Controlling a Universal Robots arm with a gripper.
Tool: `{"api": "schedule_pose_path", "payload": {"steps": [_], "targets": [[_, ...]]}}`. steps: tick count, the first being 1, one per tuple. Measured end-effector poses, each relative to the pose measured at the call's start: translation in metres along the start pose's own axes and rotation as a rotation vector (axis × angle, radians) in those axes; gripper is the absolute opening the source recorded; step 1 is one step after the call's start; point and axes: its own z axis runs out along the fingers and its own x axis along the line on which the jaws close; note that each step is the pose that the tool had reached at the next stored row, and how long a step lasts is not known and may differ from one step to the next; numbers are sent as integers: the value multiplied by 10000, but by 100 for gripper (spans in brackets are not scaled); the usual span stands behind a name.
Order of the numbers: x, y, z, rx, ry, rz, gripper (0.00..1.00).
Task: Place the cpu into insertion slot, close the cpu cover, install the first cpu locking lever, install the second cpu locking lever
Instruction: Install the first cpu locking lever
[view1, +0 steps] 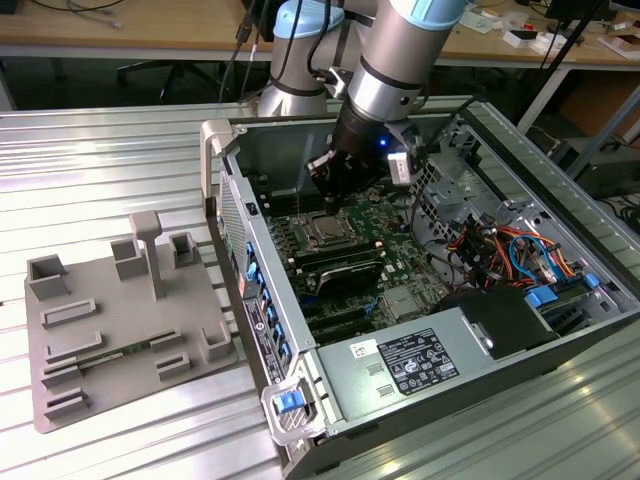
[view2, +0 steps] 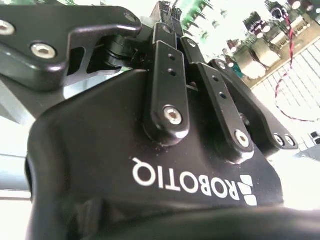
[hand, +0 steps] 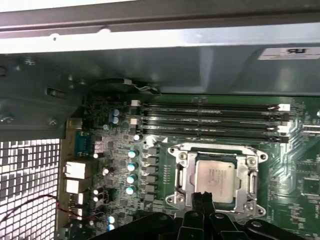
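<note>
The cpu (hand: 217, 176) lies flat in the insertion slot (hand: 176, 199) on the green board, silver top facing up. The silver cpu cover (hand: 216, 151) lies down around it as a frame. In the exterior view the cpu (view1: 325, 232) sits mid-board inside the open computer case. My gripper (view1: 328, 188) hangs just above the socket's far edge. In the first wrist view the gripper (hand: 200, 199) has its black fingers pressed together at the edge of the cover, and nothing shows between them. The gripper (view2: 170, 22) also looks shut in the second wrist view.
Long black memory slots (hand: 210, 117) run beside the socket, and the case wall (hand: 150, 65) rises behind them. A black finned module (view1: 345, 268), a bundle of cables (view1: 500, 250) and the power supply (view1: 400, 365) crowd the case. A grey fixture plate (view1: 120, 320) lies on the ribbed metal table.
</note>
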Motion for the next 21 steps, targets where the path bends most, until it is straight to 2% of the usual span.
{"api": "schedule_pose_path", "payload": {"steps": [5, 6, 9, 12, 13, 15, 17, 18, 19, 21], "targets": [[148, 7, 12, -8, -23, 0, 11], [213, 10, 18, -10, -33, -3, 11], [277, 32, 24, -16, -47, -2, 11], [286, 44, -49, -20, -61, -4, 11], [294, 46, -127, -38, -65, -4, 11], [335, 48, -133, -45, -76, -7, 11], [453, 60, -124, -63, -107, -9, 11], [486, 82, -119, -143, -114, -12, 11], [493, 115, -113, -260, -119, -22, 11], [498, 156, -105, -377, -126, -32, 11]]}}
